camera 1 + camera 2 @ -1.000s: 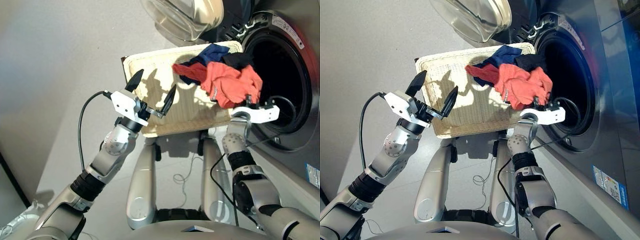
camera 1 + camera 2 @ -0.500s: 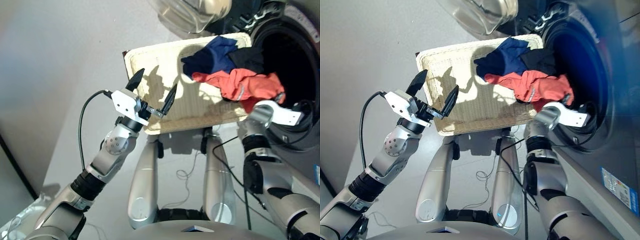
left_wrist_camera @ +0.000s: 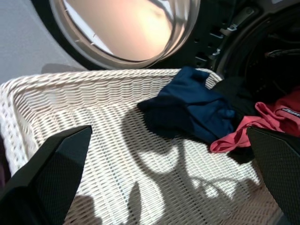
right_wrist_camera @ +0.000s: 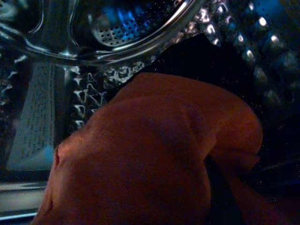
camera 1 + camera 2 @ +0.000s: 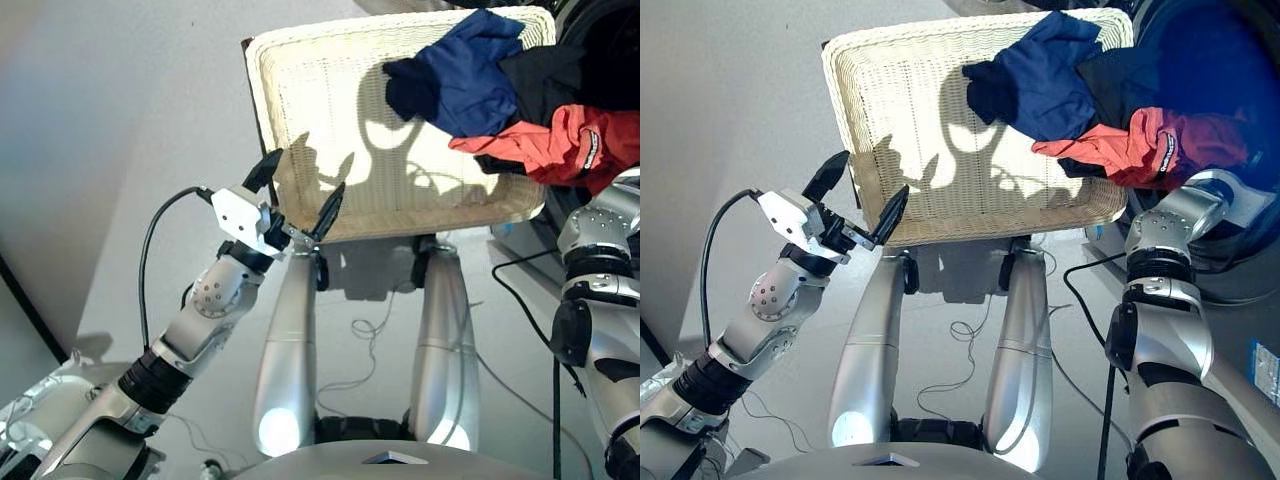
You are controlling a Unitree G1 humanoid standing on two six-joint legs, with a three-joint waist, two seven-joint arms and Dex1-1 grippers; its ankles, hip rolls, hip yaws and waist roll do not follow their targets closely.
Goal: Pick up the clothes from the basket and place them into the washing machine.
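The cream wicker basket (image 5: pixel 262 90) holds a navy garment (image 5: pixel 455 75) and a black garment (image 5: pixel 545 72) at its right end. A coral red garment (image 5: pixel 575 140) stretches from the basket's right rim into the washing machine (image 5: pixel 1230 50). My right arm's wrist (image 5: pixel 1180 215) reaches into the porthole, and the gripper itself is hidden there. In the right wrist view the red cloth (image 4: pixel 154 154) fills the space in front of the perforated drum (image 4: pixel 126 23). My left gripper (image 5: pixel 300 190) hangs open and empty at the basket's near left corner.
The machine's round glass door (image 3: pixel 126 28) stands open behind the basket's far rim. A black cable (image 5: pixel 150 250) loops from my left wrist. Thin cords (image 5: pixel 370 345) lie on the grey floor below the basket.
My right gripper has carried the red garment rightward off the basket and into the machine's opening. The camera has tilted down. My left gripper stays open by the basket.
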